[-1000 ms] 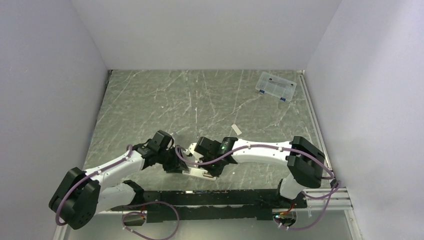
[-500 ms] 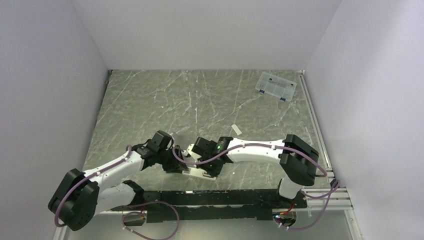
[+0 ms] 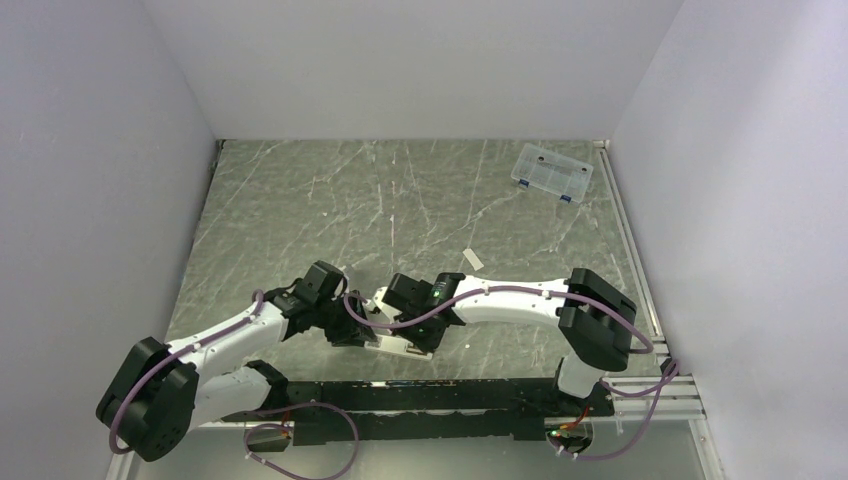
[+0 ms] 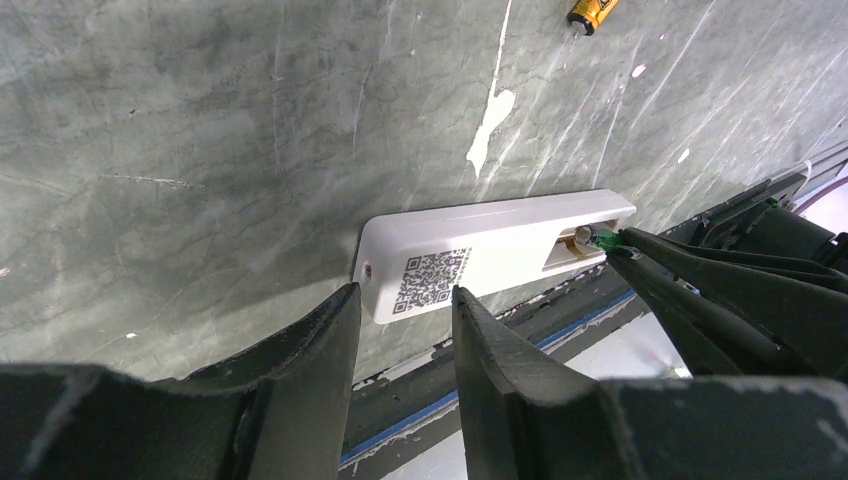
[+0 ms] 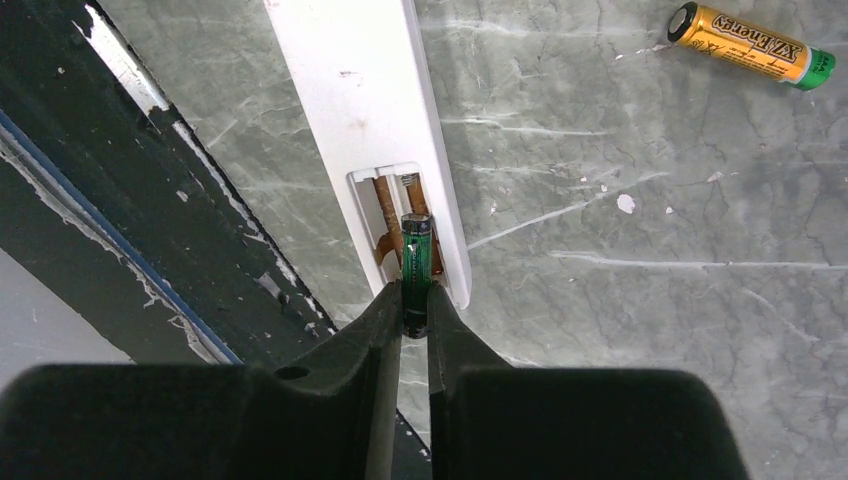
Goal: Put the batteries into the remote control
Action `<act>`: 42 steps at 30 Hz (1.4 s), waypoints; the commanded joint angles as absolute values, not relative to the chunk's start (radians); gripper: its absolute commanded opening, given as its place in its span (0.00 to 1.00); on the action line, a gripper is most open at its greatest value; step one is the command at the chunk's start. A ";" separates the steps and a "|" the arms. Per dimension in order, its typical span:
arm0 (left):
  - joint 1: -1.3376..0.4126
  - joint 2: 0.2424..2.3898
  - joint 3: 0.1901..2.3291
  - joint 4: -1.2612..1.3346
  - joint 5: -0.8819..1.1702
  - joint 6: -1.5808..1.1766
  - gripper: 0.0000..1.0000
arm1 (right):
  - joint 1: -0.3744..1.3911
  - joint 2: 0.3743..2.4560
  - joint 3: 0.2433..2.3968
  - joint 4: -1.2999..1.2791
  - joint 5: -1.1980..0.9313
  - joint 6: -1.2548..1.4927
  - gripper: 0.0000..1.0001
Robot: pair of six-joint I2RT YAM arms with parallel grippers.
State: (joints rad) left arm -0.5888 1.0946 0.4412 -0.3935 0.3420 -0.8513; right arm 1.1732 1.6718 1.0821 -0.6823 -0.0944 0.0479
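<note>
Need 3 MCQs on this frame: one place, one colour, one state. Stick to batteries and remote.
1. The gold battery lies: A) inside the remote control; B) loose on the table, apart from the remote; C) balanced on top of the remote.
2. The battery in the right gripper is: A) gold; B) blue; C) dark green.
3. The remote's battery recess is: A) uncovered, contacts showing; B) covered; C) filled with two batteries.
Key: 1 B, it lies alone on bare table; 2 C, the dark green battery sits in the gripper's pinch; 3 A, springs show beside that battery.
</note>
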 commanded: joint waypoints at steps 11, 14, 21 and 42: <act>-0.594 1.104 0.443 -0.384 0.344 -0.841 0.44 | 1.178 1.668 1.116 -0.681 -0.078 0.045 0.19; -0.593 1.112 0.448 -0.380 0.345 -0.839 0.44 | 1.178 1.668 1.120 -0.683 -0.079 0.044 0.19; -0.594 1.125 0.456 -0.377 0.347 -0.833 0.44 | 1.178 1.669 1.122 -0.682 -0.076 0.042 0.21; -0.594 1.150 0.483 -0.384 0.349 -0.817 0.45 | 1.177 1.528 1.089 -0.667 0.044 0.213 0.23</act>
State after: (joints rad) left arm -0.5888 1.1561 0.4458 -0.3840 0.3462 -0.8371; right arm 1.1732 1.5921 1.1030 -0.6876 -0.0113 0.1249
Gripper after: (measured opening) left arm 0.442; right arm 0.225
